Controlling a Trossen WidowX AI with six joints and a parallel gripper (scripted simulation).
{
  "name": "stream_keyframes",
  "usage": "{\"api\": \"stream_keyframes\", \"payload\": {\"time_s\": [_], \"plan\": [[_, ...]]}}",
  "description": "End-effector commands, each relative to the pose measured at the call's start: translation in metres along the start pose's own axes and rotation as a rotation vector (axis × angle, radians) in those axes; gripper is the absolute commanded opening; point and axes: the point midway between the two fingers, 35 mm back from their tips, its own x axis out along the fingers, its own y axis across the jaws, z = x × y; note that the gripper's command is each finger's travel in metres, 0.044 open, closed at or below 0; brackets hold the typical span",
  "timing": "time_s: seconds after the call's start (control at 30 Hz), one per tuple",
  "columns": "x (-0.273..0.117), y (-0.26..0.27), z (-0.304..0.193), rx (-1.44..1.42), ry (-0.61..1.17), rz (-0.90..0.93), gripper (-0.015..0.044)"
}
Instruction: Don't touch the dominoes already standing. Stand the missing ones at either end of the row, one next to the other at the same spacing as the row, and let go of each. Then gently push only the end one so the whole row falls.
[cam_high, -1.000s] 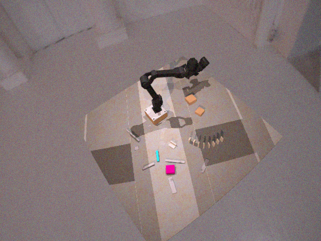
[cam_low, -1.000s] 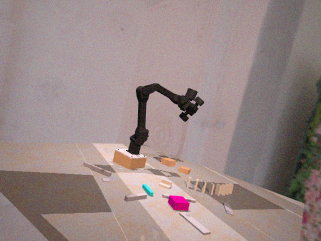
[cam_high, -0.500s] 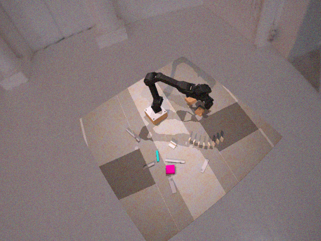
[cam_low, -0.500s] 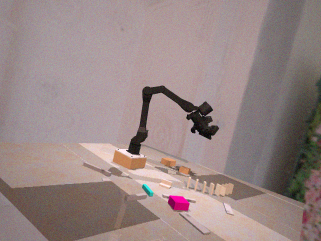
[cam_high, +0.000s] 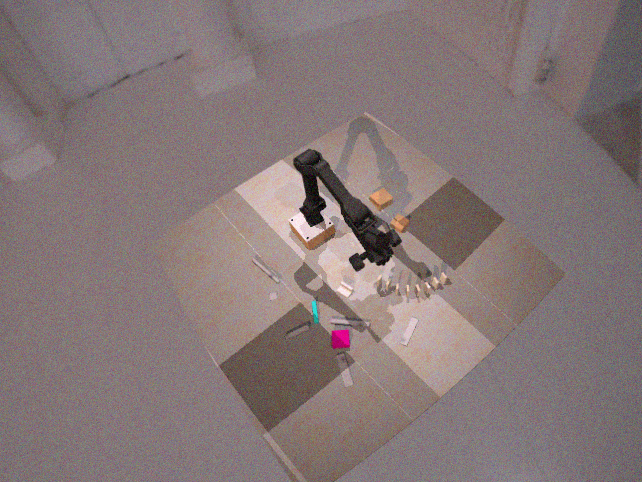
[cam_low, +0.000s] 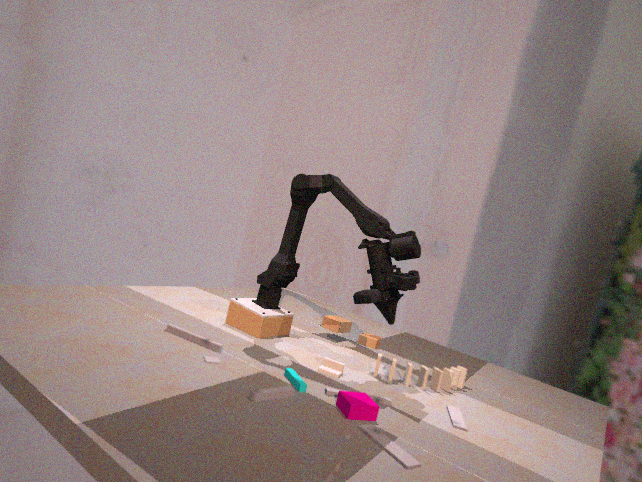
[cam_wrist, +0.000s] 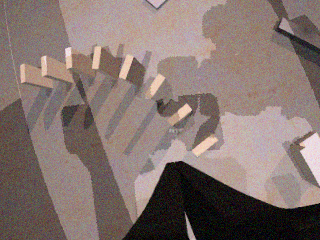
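Several pale wooden dominoes stand upright in a curved row (cam_high: 408, 292) (cam_low: 438, 379) (cam_wrist: 127, 67), spaced apart. My gripper (cam_low: 391, 320) (cam_wrist: 174, 169) is shut and empty. It hangs in the air above the row's end nearer the arm base; in the wrist view its tip shows just below the end domino (cam_wrist: 205, 146). In the top view the arm hides the fingertips. Apart from the row, a pale wooden pair of pieces (cam_high: 344, 289) (cam_low: 331, 367) rests on the table, one seemingly flat and one raised behind it; it is cut off at the right of the wrist view (cam_wrist: 311, 152).
Two orange blocks (cam_high: 381, 198) (cam_low: 368, 340) sit behind the row. A magenta block (cam_high: 340, 338) (cam_low: 357, 405), a cyan bar (cam_high: 315, 311) (cam_low: 295, 379) and several flat grey-white strips (cam_high: 409, 331) (cam_low: 456, 417) lie in front. Dark shadows cross the table.
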Motion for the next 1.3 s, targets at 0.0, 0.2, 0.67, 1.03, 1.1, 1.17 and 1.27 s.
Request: {"api": "stream_keyframes", "payload": {"time_s": [0.0, 0.2, 0.67, 1.03, 1.1, 1.17, 1.27], "plan": [[0.004, -0.060, -0.009, 0.331, 0.064, -0.137, 0.0000], [-0.009, -0.152, -0.041, 0.920, 0.122, -0.368, 0.0000], [-0.014, -0.170, -0.051, 1.059, 0.131, -0.425, 0.0000], [-0.014, -0.170, -0.051, 1.059, 0.131, -0.425, 0.0000], [-0.014, -0.170, -0.051, 1.059, 0.131, -0.425, 0.0000], [-0.014, -0.170, -0.051, 1.059, 0.131, -0.425, 0.0000], [-0.014, -0.170, -0.051, 1.059, 0.131, -0.425, 0.0000]]}}
